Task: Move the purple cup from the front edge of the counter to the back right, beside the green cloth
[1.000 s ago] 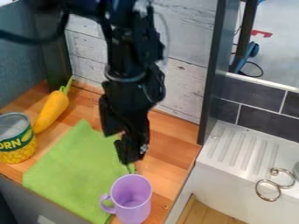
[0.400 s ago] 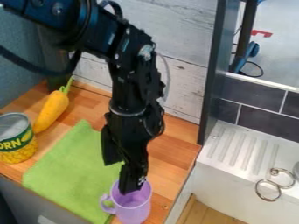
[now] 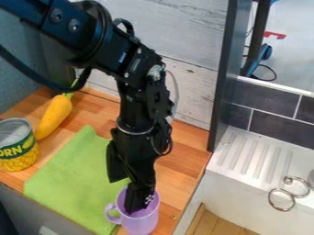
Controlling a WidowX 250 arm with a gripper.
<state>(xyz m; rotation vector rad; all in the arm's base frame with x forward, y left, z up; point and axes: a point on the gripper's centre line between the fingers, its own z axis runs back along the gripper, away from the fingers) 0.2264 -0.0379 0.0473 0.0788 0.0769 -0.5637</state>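
Note:
The gripper (image 3: 139, 198) hangs at the lower middle of the camera view, its lower end inside the mouth of a purple mug (image 3: 140, 223). The mug stands upright near the counter's front right edge, at the right side of a green cloth (image 3: 76, 176), with its handle toward the left. The gripper covers part of the mug's rim and interior. The cloth lies flat on the wooden counter.
A corn can (image 3: 16, 149) stands at the left, with a yellow carrot (image 3: 54, 115) behind it. A dark upright post (image 3: 222, 78) rises at the counter's back right. Right of the counter is a white sink (image 3: 245, 170) with metal rings (image 3: 282, 199).
The gripper has come down and slightly toward the front, from above and behind the mug to inside its mouth. The mug, cloth, can and carrot have not moved.

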